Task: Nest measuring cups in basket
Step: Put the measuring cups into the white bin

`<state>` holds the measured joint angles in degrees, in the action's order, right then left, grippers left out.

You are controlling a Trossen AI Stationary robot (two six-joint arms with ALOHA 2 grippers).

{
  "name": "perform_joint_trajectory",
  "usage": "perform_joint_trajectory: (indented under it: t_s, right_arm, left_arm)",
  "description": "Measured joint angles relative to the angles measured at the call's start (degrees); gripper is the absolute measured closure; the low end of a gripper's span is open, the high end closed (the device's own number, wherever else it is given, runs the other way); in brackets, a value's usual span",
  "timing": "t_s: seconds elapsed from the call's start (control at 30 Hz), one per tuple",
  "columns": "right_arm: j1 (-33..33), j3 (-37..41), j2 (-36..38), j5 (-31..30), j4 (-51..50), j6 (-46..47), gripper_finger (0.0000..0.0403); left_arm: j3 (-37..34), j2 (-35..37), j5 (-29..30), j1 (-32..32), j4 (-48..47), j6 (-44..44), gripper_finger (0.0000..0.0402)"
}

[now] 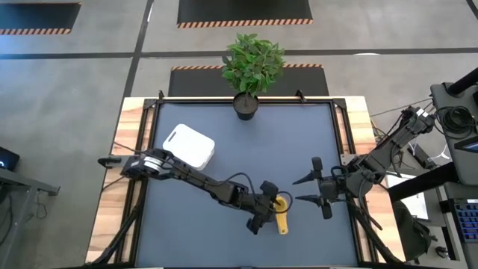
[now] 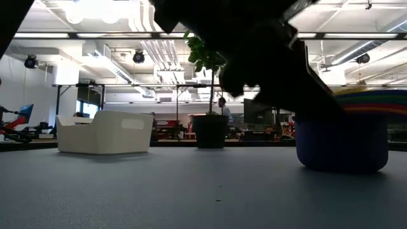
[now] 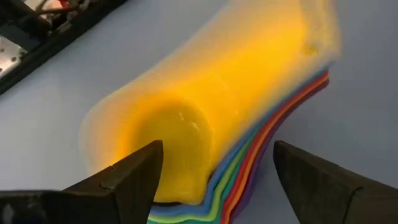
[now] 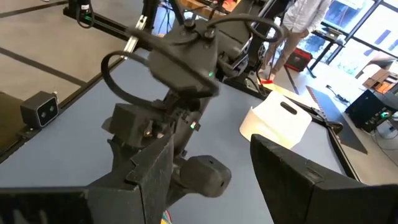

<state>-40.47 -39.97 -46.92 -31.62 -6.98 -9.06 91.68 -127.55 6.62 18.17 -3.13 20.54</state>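
Observation:
The measuring cups sit nested in one stack [image 1: 281, 213] on the table's near middle, the yellow cup [image 3: 236, 93] on top and the coloured handles [image 3: 273, 118] layered under it. In the low view the stack [image 2: 343, 143] rests on its dark bottom cup. My left gripper [image 1: 270, 209] hangs over the stack, open [image 3: 214, 168], one finger over the yellow bowl and the other past the handles' edge. My right gripper [image 1: 302, 188] waits open just right of the stack, pointing at the left arm [image 4: 211, 180]. The white basket [image 1: 190, 146] stands at the far left. My left gripper comes at the stack from above, slanting down, its fingers across the handles near the bowls. One finger [image 3: 134, 177] stands over the yellow cup's bowl [image 3: 180, 134], the other [image 3: 311, 180] beside the handles. Whether either finger touches the stack, I cannot tell.
A potted plant [image 1: 250, 63] in a black pot [image 1: 245, 104] stands at the table's far edge, middle. The dark mat [image 1: 224, 224] has raised rails along its sides. Bare mat lies between the stack and the basket [image 2: 105, 132].

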Motion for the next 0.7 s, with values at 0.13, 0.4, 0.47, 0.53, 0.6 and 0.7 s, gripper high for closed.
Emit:
perform_joint_trajectory:
  t_s: [0.13,0.4,0.47,0.53,0.6,0.7]
  right_arm:
    - [0.0,0.0,0.0,0.0,-0.2,0.0,0.0199]
    - [0.1,0.0,-0.1,0.0,-0.1,0.0,0.0199]
    - [0.1,0.0,-0.1,0.0,-0.1,0.0,0.0199]
    - [0.1,0.0,-0.1,0.0,-0.2,0.0,0.0199]
    - [0.1,0.0,-0.1,0.0,-0.2,0.4,0.0199]
    - [0.1,0.0,-0.1,0.0,-0.5,0.5,0.0199]
  left_arm:
    - [0.6,-1.7,0.6,0.1,0.8,0.0,0.0124]
    - [0.7,-1.6,1.9,0.1,0.3,0.3,0.0141]
    - [0.7,-1.3,2.0,0.2,-0.1,0.0,0.0143]
    - [0.6,-1.0,2.0,0.2,-0.7,-0.3,0.0143]
    - [0.6,-0.6,2.0,0.2,-1.0,-0.6,0.0143]
    - [0.5,0.0,2.0,0.4,-1.5,-1.2,0.0143]
